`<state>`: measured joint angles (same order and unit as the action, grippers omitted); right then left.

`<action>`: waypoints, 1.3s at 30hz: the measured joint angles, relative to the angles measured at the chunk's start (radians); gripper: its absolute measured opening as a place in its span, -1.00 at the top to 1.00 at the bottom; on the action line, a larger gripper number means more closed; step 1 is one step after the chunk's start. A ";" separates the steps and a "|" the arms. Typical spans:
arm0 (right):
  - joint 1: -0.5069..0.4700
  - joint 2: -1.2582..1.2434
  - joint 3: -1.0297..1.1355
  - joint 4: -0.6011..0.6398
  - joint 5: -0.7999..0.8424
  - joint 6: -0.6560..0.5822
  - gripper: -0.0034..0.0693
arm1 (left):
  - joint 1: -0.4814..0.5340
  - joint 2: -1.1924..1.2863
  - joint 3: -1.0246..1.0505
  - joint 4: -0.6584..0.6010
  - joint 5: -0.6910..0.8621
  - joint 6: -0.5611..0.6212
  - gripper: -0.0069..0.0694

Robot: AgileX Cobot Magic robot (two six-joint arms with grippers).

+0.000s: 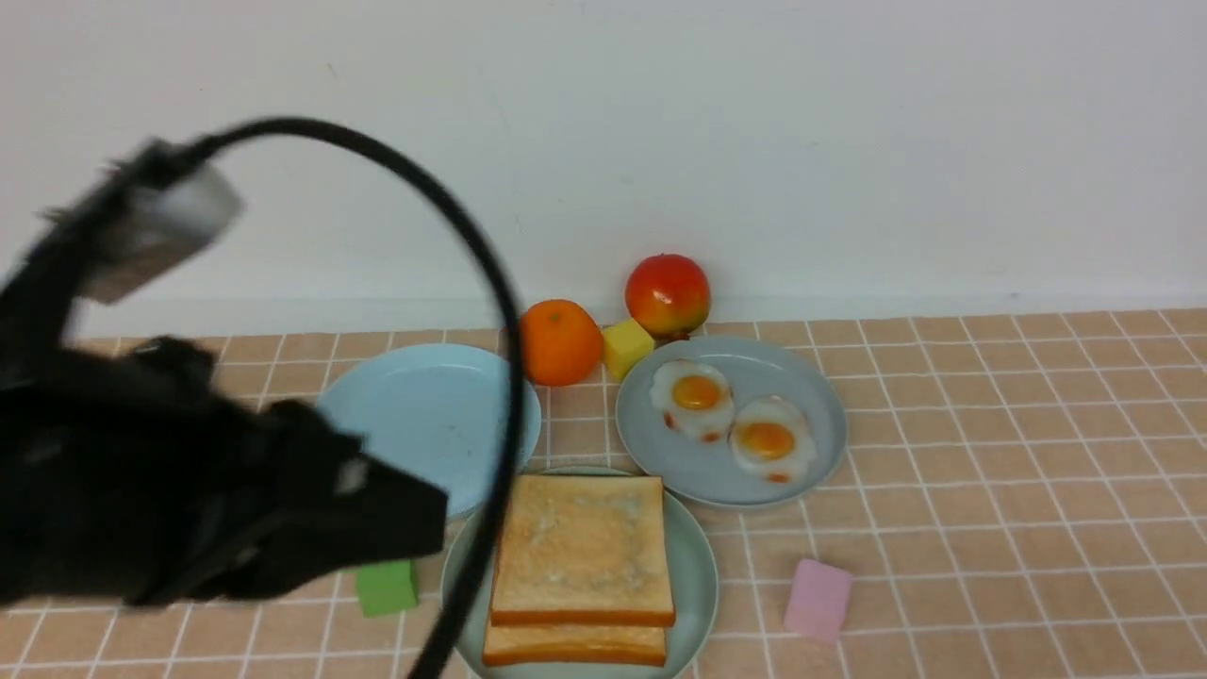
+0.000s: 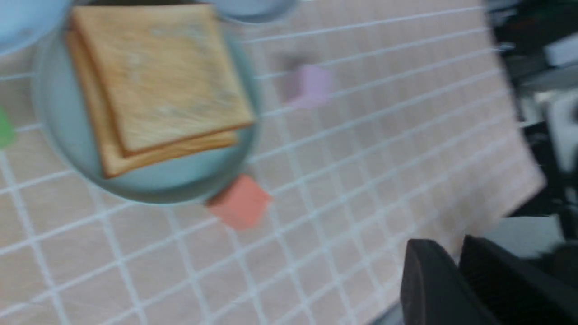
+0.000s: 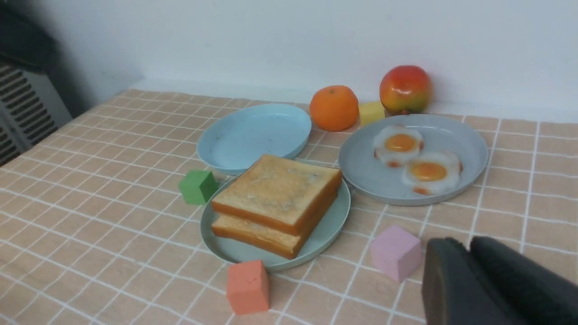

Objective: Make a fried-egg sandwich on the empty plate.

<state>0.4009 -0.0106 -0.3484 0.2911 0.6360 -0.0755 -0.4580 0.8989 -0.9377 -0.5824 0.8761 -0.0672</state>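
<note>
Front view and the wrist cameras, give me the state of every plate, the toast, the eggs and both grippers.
toast slices, two stacked on the mint-green plate, no egg showing between
mint-green plate, holds the toast stack
light blue plate, empty
grey-blue plate, holds two fried eggs
fried eggs, yolk up
left gripper, jaws together, holding nothing
right gripper, jaws together, holding nothing

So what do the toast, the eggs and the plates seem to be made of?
Toast: likely soft foam or rubber, matte, with thick, evenly coloured edges.
Eggs: probably moulded plastic or rubber, slightly glossy, yolks too uniform for food.
Plates: apparently hard plastic, matte pastel, thin low rims.
</note>
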 joint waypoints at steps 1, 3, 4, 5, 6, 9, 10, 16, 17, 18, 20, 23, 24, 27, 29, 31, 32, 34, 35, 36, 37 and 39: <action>0.000 -0.002 0.002 0.000 0.007 0.000 0.67 | -0.016 -0.056 0.005 -0.001 0.024 -0.007 0.61; 0.000 -0.001 0.002 -0.003 0.012 0.000 0.67 | -0.030 -0.105 0.012 0.000 0.047 -0.013 0.67; 0.000 0.002 0.003 -0.004 0.013 0.000 0.67 | -0.039 -0.154 0.026 0.000 0.066 -0.014 0.74; 0.000 0.002 0.003 -0.006 0.013 0.000 0.67 | -0.041 -0.165 0.028 0.000 0.070 -0.014 0.76; 0.000 0.002 0.003 -0.010 0.013 0.000 0.66 | -0.043 -0.201 0.049 0.002 0.081 -0.015 0.83; 0.000 0.002 0.003 -0.011 0.013 0.000 0.65 | -0.043 -0.252 0.063 0.010 0.105 -0.018 0.85; 0.000 0.002 0.003 -0.011 0.013 0.000 0.65 | -0.043 -0.252 0.063 0.010 0.107 -0.018 0.85; 0.000 0.002 0.003 -0.011 0.014 0.000 0.63 | -0.043 -0.289 0.063 0.015 0.197 -0.018 0.85; 0.000 0.002 0.003 -0.011 0.014 0.000 0.63 | -0.043 -0.289 0.063 0.015 0.198 -0.018 0.85; 0.000 0.002 0.003 -0.011 0.014 0.000 0.63 | -0.043 -0.289 0.063 0.015 0.199 -0.018 0.85; 0.000 0.002 0.003 -0.011 0.014 0.000 0.62 | -0.043 -0.289 0.063 0.017 0.200 -0.018 0.85; 0.000 0.002 0.003 -0.011 0.014 0.000 0.61 | -0.043 -0.289 0.063 0.017 0.200 -0.018 0.85; 0.000 0.002 0.003 -0.011 0.014 0.000 0.61 | -0.043 -0.289 0.063 0.017 0.200 -0.018 0.85; 0.000 0.002 0.003 -0.011 0.014 0.000 0.61 | -0.043 -0.289 0.064 0.027 0.197 -0.018 0.85; 0.000 0.002 0.003 -0.011 0.014 0.000 0.60 | -0.043 -0.298 0.076 0.048 0.174 -0.017 0.85; 0.000 0.002 0.003 -0.011 0.014 0.000 0.59 | -0.043 -0.326 0.099 0.099 0.127 -0.017 0.85; 0.000 0.002 0.003 -0.011 0.014 0.000 0.59 | -0.043 -0.349 0.115 0.133 0.097 -0.017 0.85; 0.000 0.002 0.003 -0.011 0.014 0.000 0.58 | -0.043 -0.413 0.160 0.214 0.026 -0.019 0.85; 0.000 0.002 0.003 -0.011 0.014 0.000 0.58 | -0.037 -0.449 0.188 0.258 -0.015 -0.025 0.85; 0.000 0.002 0.003 -0.011 0.014 0.000 0.58 | -0.028 -0.479 0.221 0.303 -0.050 -0.037 0.85; 0.000 0.002 0.003 -0.011 0.014 0.000 0.58 | -0.008 -0.517 0.260 0.350 -0.093 -0.062 0.85; 0.000 0.002 0.003 -0.011 0.014 0.000 0.57 | 0.047 -0.593 0.338 0.435 -0.172 -0.135 0.85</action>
<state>0.4009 -0.0083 -0.3451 0.2798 0.6499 -0.0755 -0.4114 0.3056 -0.5992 -0.1474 0.7042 -0.2024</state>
